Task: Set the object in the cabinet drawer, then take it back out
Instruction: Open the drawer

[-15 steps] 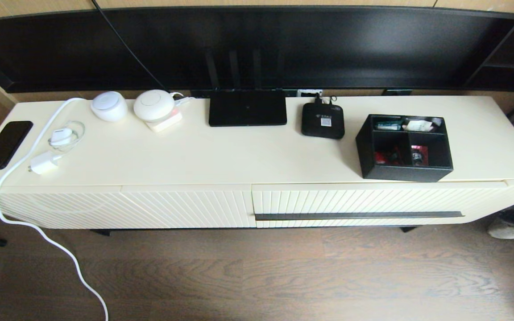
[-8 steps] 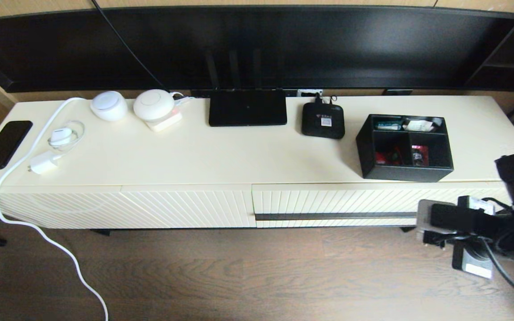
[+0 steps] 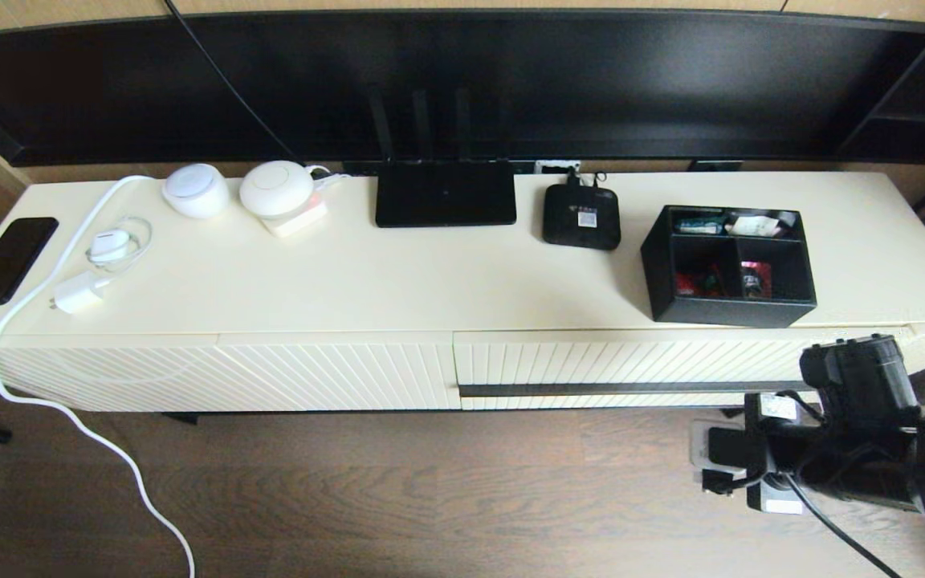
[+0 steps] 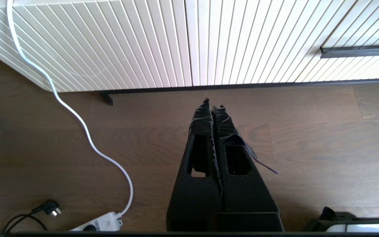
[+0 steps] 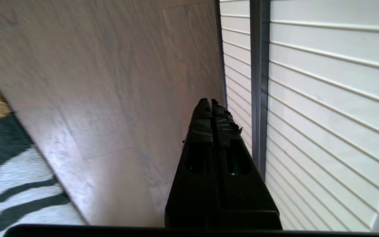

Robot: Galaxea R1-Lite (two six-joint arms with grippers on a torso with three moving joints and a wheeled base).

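Our right gripper (image 5: 207, 101), fingers pressed together, hangs just beside the shut drawer's (image 3: 631, 361) handle (image 5: 258, 82), likely to hook it. The box (image 3: 729, 265) waits on top; left gripper (image 4: 212, 103), closed, idles.

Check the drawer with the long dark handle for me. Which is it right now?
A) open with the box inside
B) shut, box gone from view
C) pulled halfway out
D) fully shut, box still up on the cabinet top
D: the drawer sits flush with the ribbed front beside it, and the black box stands on the cabinet top above it.
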